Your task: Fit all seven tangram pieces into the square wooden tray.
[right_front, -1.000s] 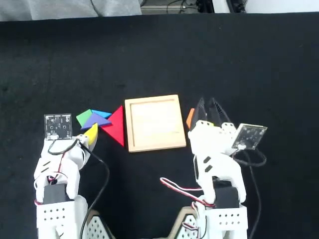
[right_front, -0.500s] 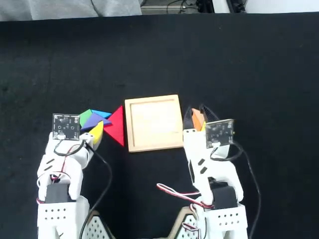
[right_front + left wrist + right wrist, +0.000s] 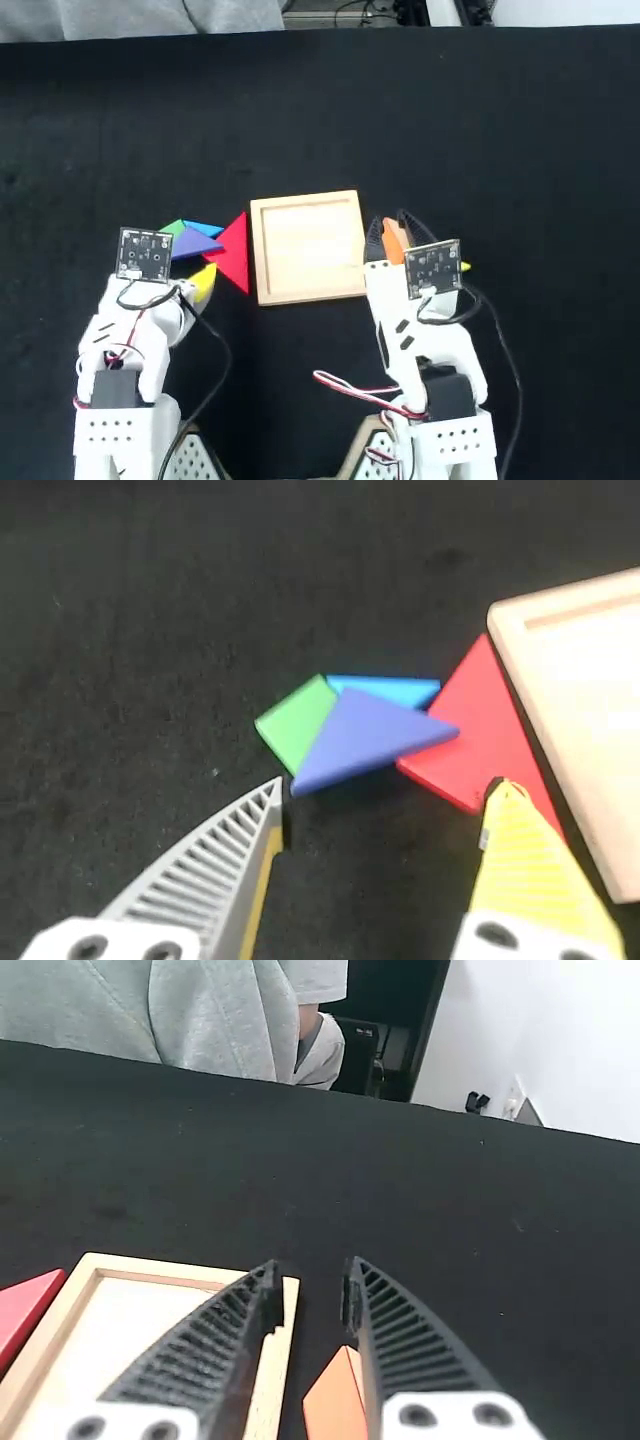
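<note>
Nearest the table's front edge stand the two white arm bases, side by side, each arm bent forward over the black table [image 3: 500, 130]. The left gripper [image 3: 385, 800] hangs low over the cloth with its jaws spread wide and nothing between them: the grey finger is on the outer side, and the tip of the yellow finger [image 3: 203, 282] hovers over the near edge of the red triangle [image 3: 485, 745]. Just beyond that open gap lies the cluster of pieces. A purple triangle [image 3: 365, 735] rests on top of a green piece [image 3: 292, 720] and a blue piece [image 3: 390, 689], one of its corners reaching the red triangle. The red triangle lies just beside the left side of the square wooden tray [image 3: 305, 245]. On the tray's other side, the right gripper [image 3: 310, 1280] points away from its base with its black jaws only narrowly apart, and black cloth shows through the gap at the tips. An orange piece [image 3: 335, 1400] lies on the cloth just beside the tray's right rim, seen low between the two fingers and against the outer one; whether it touches that finger cannot be told. Every piece in sight lies outside the tray, whose pale floor shows bare. Farther back, the black cloth runs to the far edge of the table.
</note>
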You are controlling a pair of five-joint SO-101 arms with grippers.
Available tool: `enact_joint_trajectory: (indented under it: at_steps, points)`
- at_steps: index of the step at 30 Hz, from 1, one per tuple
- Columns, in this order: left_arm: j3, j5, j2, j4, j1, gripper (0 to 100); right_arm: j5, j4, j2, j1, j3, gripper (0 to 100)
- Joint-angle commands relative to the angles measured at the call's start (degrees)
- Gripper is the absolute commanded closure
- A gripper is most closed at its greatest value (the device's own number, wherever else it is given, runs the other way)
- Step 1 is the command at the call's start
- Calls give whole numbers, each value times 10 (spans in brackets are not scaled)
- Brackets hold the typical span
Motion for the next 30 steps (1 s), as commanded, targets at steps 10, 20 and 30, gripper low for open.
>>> enact_joint_trajectory:
  at_steps: [10, 20, 30]
  points:
    - [-218, 93, 98, 88, 56, 690, 0, 91, -45, -6, -84, 890]
    - [-425, 92, 509, 88, 65, 690, -19, 97, -44, 49, -116, 890]
    - [-412, 92, 662, -18, 61, 690, -19, 95, 14, 51, -163, 891]
